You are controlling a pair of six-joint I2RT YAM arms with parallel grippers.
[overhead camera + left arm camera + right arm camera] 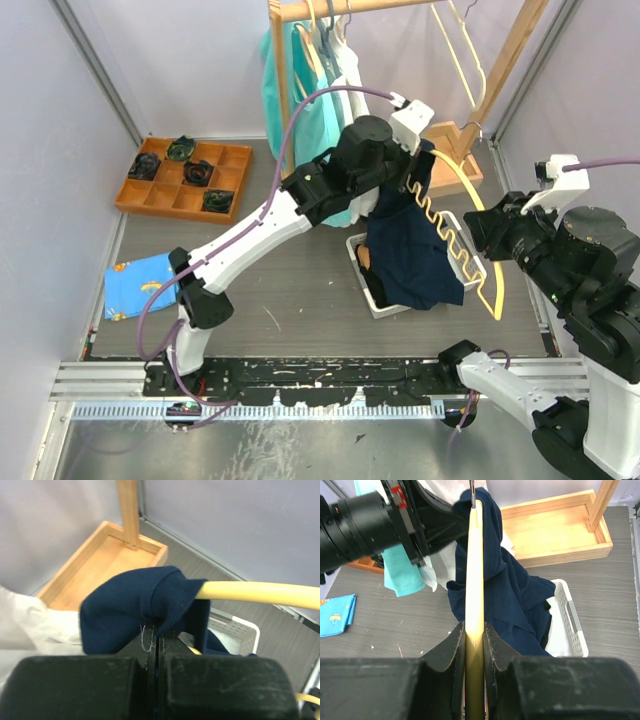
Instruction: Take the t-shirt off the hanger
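I stand beside a grey table (300, 300). At its far edge there is a wooden clothes rack (283, 80), and some teal and white garments (315, 120) hang on it. The left arm (260, 230) reaches far across the table toward the rack. The right arm (590, 270) is bent at the right side.

The navy t-shirt (410, 255) hangs in the air between the two arms, and its lower part falls over a white basket (372, 300). The upper part of the t-shirt is on the top end of a yellow hanger (475, 570). The rest of the hanger is bare and points down toward the right arm.

On the far left of the table stands a wooden tray (185, 180) with compartments, and dark things lie in some of them. A light blue cloth (140, 285) lies flat near the left edge.

The left gripper (156, 635) has its jaws pressed together, and they pinch a ribbed fold of the t-shirt just beside the hanger. The right gripper (474, 630) has its jaws narrow, and they clamp the bare lower part of the hanger between them.
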